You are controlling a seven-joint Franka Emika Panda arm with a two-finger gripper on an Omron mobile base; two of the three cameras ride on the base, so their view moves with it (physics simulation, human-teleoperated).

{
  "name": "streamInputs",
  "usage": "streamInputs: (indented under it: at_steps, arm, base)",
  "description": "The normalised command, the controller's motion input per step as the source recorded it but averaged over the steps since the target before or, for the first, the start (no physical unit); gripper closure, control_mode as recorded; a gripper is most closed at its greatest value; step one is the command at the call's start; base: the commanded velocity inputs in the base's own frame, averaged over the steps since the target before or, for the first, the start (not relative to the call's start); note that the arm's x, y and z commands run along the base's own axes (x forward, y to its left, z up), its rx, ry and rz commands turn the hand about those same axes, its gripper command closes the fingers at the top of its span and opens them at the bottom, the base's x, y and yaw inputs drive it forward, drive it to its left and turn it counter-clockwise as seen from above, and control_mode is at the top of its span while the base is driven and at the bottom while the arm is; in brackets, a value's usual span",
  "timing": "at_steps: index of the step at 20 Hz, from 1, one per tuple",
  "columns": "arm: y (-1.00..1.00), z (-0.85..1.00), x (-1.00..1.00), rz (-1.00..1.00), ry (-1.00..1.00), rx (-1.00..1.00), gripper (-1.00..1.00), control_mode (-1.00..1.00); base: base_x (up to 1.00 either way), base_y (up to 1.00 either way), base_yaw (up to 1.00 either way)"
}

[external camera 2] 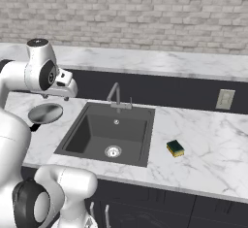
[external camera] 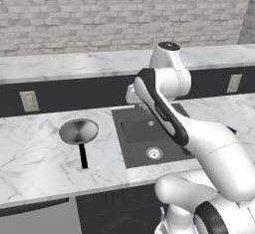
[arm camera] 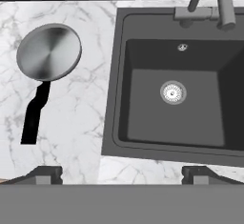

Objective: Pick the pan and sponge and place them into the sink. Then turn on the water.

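pan [arm camera: 49, 52] sits on the marble counter [external camera: 35, 153] left of the sink [arm camera: 116, 99], black handle pointing toward the robot, untouched. gripper [arm camera: 121, 174] hovers high above the counter edge, fingers spread wide, holding nothing. sink basin has only its drain [arm camera: 173, 92]. sponge [external camera 2: 175, 148] lies on the counter right of the sink. faucet [external camera 2: 115, 95] stands at the back rim.

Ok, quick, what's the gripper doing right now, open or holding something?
Gripper: open, holding nothing, hovering above the counter's front edge between the pan and the sink.
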Motion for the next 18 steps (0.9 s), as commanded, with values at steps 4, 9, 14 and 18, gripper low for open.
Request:
streamInputs:
  at_steps: [4, 9, 14, 18]
  arm:
    - [0.16, -0.09, 0.00, 0.00, 0.06, 0.00, -1.00, -1.00]
    - [0.18, -0.08, 0.00, 0.00, 0.07, 0.00, -1.00, -1.00]
    - [0.18, -0.06, 0.00, 0.00, 0.08, 0.00, -1.00, -1.00]
    - [0.14, -0.05, 0.00, 0.00, 0.07, 0.00, -1.00, -1.00]
  base:
    - [0.00, 0.00, 0.00]
    - [0.00, 0.00, 0.00]
    - [0.00, 0.00, 0.00]
    - [0.00, 0.00, 0.00]
